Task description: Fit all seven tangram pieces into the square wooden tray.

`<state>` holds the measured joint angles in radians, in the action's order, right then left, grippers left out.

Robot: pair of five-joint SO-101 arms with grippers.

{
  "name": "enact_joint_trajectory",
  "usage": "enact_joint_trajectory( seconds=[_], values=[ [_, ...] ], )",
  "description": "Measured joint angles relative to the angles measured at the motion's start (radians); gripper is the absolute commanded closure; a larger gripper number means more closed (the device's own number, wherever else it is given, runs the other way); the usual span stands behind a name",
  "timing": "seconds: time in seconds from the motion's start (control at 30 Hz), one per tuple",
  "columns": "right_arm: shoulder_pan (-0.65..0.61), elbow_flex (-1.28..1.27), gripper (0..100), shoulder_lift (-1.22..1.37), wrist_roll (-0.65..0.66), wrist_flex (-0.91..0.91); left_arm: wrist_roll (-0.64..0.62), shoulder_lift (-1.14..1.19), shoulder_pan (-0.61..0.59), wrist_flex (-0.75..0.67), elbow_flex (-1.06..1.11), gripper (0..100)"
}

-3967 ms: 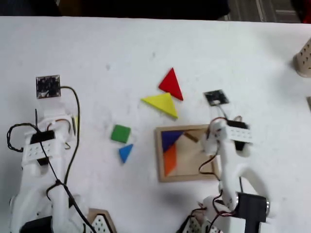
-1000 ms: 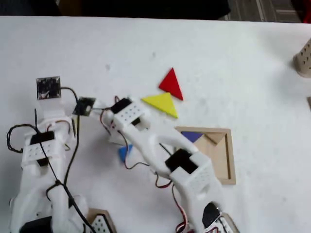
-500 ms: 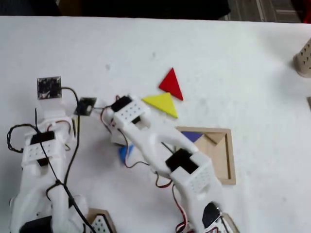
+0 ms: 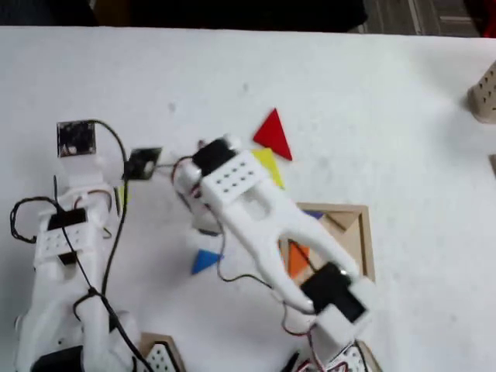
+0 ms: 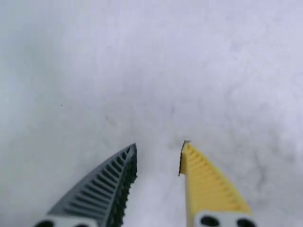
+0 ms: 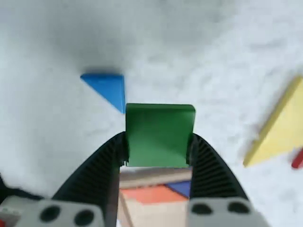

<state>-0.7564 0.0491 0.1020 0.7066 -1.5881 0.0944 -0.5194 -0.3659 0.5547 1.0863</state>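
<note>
The green square [image 6: 160, 135] is gripped by the right arm's jaws, which are closed on two of its opposite edges. In the high view it is hidden beneath the right arm [image 4: 256, 209]. That arm is stretched from the near edge of the desk [image 4: 403, 93] across the left part of the wooden tray [image 4: 364, 248], and its wrist is held over the middle of the desk, to the left of the tray.

Inside the tray an orange piece [image 4: 297, 260] and a dark blue piece [image 4: 313, 214] are seen, both partly covered by the arm. In the right wrist view the two are shown touching along an edge.

The blue triangle [image 4: 204, 261] is laid flat on the desk, left of the tray and near the arm. The yellow triangle [image 4: 269, 165] is laid beyond the tray and is partly covered by the arm's wrist. The red triangle [image 4: 273, 134] is placed just beside it, on its far side; whether the two touch cannot be told.

The left arm [image 4: 66, 232] is placed at the left side of the desk, well apart from the pieces. The left arm's jaws are held open over bare desk: a grey finger [image 5: 109, 189] and a yellow finger [image 5: 206, 189] are seen with a clear gap between their tips, and nothing is held between them.
</note>
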Motion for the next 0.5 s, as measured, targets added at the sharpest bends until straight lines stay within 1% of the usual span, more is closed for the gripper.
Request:
enact_joint_trajectory(
  seconds=[0.1, 0.17, 0.3, 0.5],
  values=[
    [0.078, 0.000, 96.7, -0.077, 0.000, -0.080, 0.002, 0.000, 0.000, 0.000, 0.000, 82],
    [0.146, -0.031, 96.7, -0.133, 0.000, -0.097, 0.002, 0.000, 0.000, 0.000, 0.000, 82],
    [0.287, -0.167, 96.7, -0.255, 0.003, -0.097, 0.003, 0.000, 0.000, 0.000, 0.000, 82],
    [0.433, -0.399, 96.7, -0.463, 0.003, -0.086, 0.003, 0.000, 0.000, 0.000, 0.000, 82]
  ],
)
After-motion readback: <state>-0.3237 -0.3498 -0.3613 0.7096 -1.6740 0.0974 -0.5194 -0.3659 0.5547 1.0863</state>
